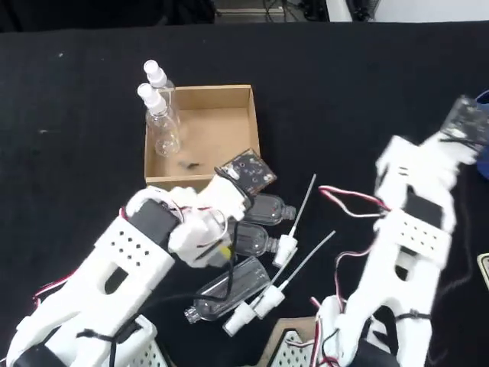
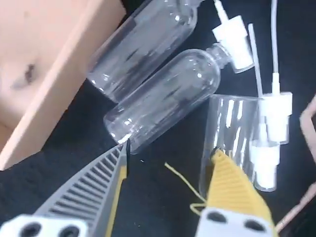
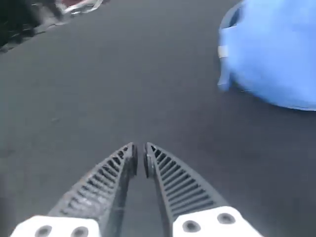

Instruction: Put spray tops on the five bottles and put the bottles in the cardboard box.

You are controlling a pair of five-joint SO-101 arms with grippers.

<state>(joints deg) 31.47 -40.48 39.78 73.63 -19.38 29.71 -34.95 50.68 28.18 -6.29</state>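
Note:
Two clear bottles with white spray tops (image 1: pixel 157 107) stand in the left corner of the cardboard box (image 1: pixel 221 126). Three uncapped clear bottles lie in front of the box: one (image 1: pixel 271 208), a middle one (image 1: pixel 252 241) and a nearer one (image 1: pixel 229 287). Three loose spray tops (image 1: pixel 286 248) (image 1: pixel 263 298) (image 1: pixel 241 315) with long tubes lie beside them. My left gripper (image 2: pixel 170 155) is open a hand's width above the table, one fingertip (image 2: pixel 122 154) at the middle bottle's base (image 2: pixel 168 96), the other over the nearer bottle (image 2: pixel 232 133). My right gripper (image 3: pixel 139 158) is shut and holds nothing, over bare black cloth.
A blue object (image 3: pixel 276 49) lies ahead of the right gripper, at the table's right edge (image 1: pixel 483 164). The box wall (image 2: pixel 54 89) stands close beside the left gripper. The right arm (image 1: pixel 416 222) stretches along the right side. Black cloth covers the table.

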